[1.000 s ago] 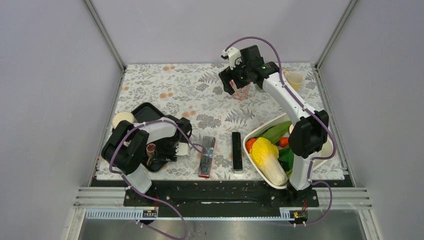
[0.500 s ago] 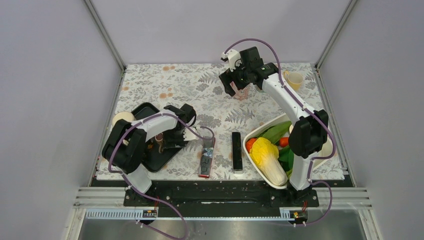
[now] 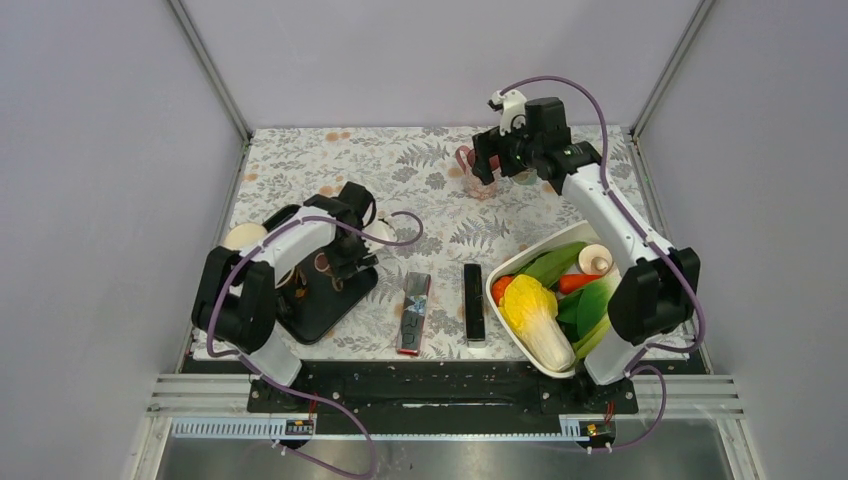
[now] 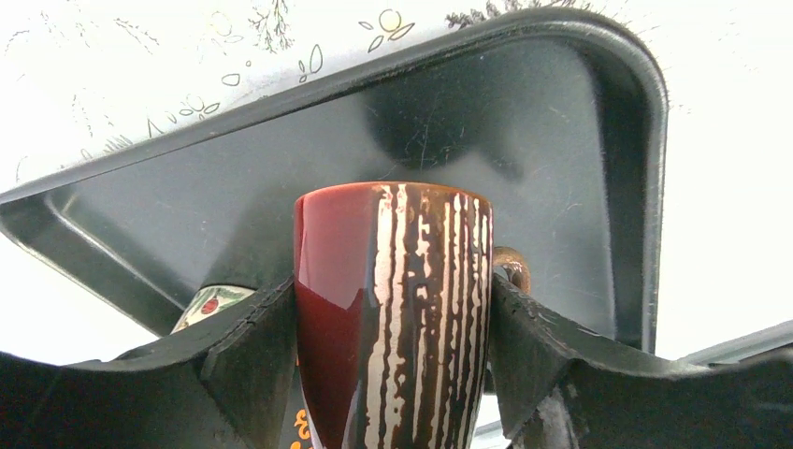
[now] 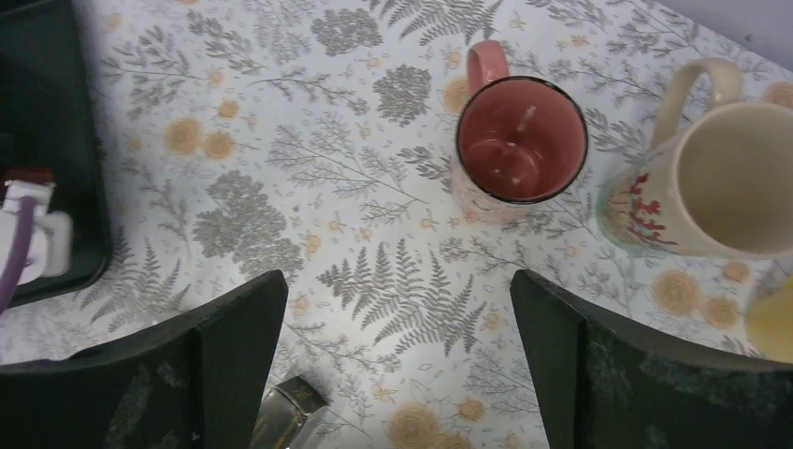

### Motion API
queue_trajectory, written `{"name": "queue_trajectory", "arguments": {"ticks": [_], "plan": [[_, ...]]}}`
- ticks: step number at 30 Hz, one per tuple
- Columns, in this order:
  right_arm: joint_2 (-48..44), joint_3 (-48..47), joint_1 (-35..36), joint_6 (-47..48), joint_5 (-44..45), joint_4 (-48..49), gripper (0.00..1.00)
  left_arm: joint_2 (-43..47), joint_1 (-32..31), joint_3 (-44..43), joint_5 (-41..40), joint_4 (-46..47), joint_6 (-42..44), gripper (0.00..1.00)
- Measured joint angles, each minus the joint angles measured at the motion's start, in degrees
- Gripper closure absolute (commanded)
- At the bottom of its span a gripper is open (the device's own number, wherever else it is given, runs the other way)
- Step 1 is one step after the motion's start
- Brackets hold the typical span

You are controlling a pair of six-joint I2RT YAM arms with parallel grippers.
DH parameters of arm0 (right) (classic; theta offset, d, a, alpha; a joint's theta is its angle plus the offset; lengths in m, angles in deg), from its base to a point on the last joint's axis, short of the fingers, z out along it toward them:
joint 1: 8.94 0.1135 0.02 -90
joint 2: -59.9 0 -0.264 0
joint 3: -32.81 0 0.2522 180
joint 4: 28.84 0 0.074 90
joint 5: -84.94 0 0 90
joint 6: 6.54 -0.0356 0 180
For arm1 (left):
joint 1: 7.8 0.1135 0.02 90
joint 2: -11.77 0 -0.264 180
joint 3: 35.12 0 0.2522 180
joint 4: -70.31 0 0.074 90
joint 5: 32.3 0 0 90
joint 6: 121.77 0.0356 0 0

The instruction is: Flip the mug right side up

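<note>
A dark red mug with cream drip stripes (image 4: pixel 393 309) is clamped between my left gripper's (image 4: pixel 393 351) black fingers, its handle (image 4: pixel 512 267) at the right. It hangs over a black tray (image 4: pixel 542 122). In the top view the left gripper (image 3: pixel 332 262) holds this mug (image 3: pixel 322 267) above the tray (image 3: pixel 325 312). I cannot tell which way up it is. My right gripper (image 5: pixel 397 346) is open and empty above the tablecloth, near side of an upright pink mug (image 5: pixel 521 145). The top view shows the right gripper (image 3: pixel 497 160) beside that pink mug (image 3: pixel 476 175).
A cream mug with red print (image 5: pixel 720 178) stands upright right of the pink mug, a yellow cup (image 5: pixel 774 323) beyond it. A white basket (image 3: pixel 520 255) of vegetables sits front right. A black remote (image 3: pixel 473 302) and a patterned remote (image 3: pixel 413 312) lie front centre.
My left gripper has carried the striped mug from the tray's near side toward its far side. My right gripper has moved right, but still partly hides the pink mug in the top view.
</note>
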Motion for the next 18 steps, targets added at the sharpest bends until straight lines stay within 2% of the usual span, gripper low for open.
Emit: {"name": "queue_trajectory", "arguments": {"ticks": [8,14,18], "plan": [[-7.5,15.5,0.39,-9.81,-15.8,12.74,0.01,4.87,5.09,0.04,8.44,1.66,-2.95,1.0],[-11.06,32.83,0.74,-26.32,-25.53,33.14,0.01,8.7,8.07,0.02,13.57,2.84,-5.73,1.0],[-9.18,36.72,3.17,-35.85,-27.63,43.95,0.01,9.25,8.09,-0.79,18.18,2.47,-7.26,1.0]]}}
